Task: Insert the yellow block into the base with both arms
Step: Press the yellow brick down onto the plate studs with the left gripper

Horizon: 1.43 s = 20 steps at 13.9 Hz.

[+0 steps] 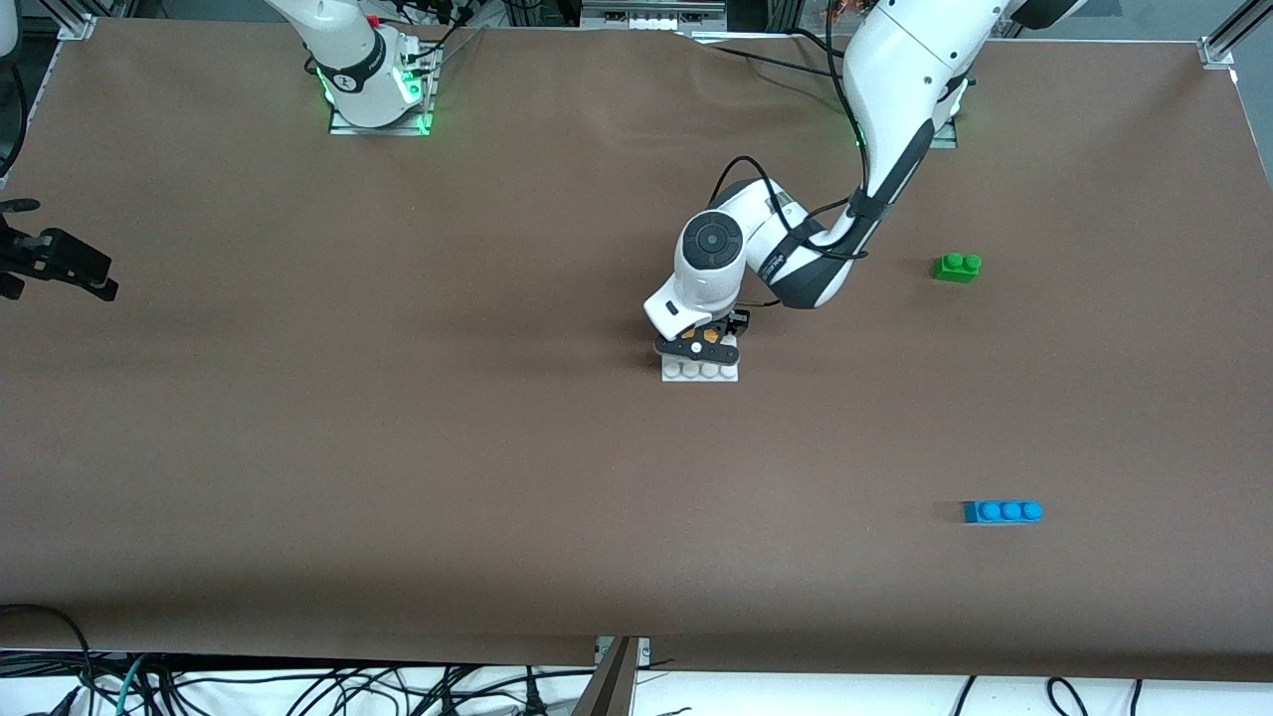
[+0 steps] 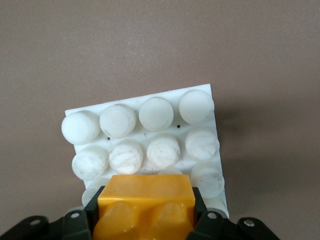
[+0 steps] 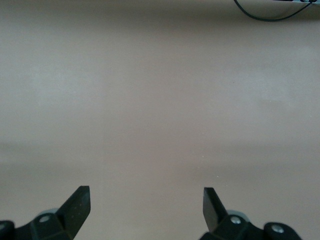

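The left tool (image 1: 708, 345) pinches the yellow block (image 2: 145, 207) tight between its two black fingers (image 2: 95, 205). It holds the block right over the white base (image 2: 150, 130), low by the bumps (I cannot tell if the block sits down on them). The base lies near the middle of the brown table (image 1: 398, 447). The right tool (image 3: 146, 205) waits over bare table at the right arm's end, fingers spread wide, holding nothing.
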### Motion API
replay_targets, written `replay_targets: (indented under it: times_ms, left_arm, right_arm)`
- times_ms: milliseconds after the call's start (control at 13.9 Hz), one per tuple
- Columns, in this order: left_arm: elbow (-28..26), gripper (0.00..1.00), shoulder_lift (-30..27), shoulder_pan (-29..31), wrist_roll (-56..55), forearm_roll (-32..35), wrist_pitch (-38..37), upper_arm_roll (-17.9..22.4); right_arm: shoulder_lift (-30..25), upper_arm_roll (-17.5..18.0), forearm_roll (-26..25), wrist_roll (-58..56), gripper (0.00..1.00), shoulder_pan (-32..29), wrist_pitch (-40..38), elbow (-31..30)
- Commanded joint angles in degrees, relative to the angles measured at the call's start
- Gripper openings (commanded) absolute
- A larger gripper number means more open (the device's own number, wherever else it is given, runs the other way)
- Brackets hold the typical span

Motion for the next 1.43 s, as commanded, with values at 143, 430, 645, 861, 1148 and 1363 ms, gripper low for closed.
replay_targets:
  times_ms: [143, 430, 645, 861, 1148, 1363]
  left_arm:
    - [0.7, 0.12, 1.4, -0.2, -0.3, 1.7, -1.4, 0.1]
    - [0.6, 0.12, 1.4, -0.3, -0.2, 1.7, -1.5, 0.0]
    - [0.7, 0.12, 0.8, -0.3, -0.3, 1.6, -1.5, -0.1]
    - [0.7, 0.12, 0.7, -0.1, -0.3, 1.6, -2.5, -0.1]
    - [0.7, 0.12, 0.3, 0.0, -0.3, 1.3, -2.8, -0.3]
    - [0.7, 0.12, 0.3, 0.0, -0.3, 1.3, -2.8, -0.4]
  right_arm:
    - [-0.4, 0.7, -0.2, -0.5, 1.00, -0.8, -0.2, -0.3]
    - [-0.4, 0.7, -0.2, -0.5, 1.00, -0.9, -0.2, -0.3]
    - [-0.4, 0.7, -0.2, -0.5, 1.00, -0.9, -0.2, -0.3]
    - [-0.3, 0.7, -0.2, -0.5, 1.00, -0.9, -0.2, -0.3]
    - [-0.3, 0.7, -0.2, -0.5, 1.00, -0.9, -0.2, -0.3]
    - [-0.3, 0.7, -0.2, -0.5, 1.00, -0.9, -0.2, -0.3]
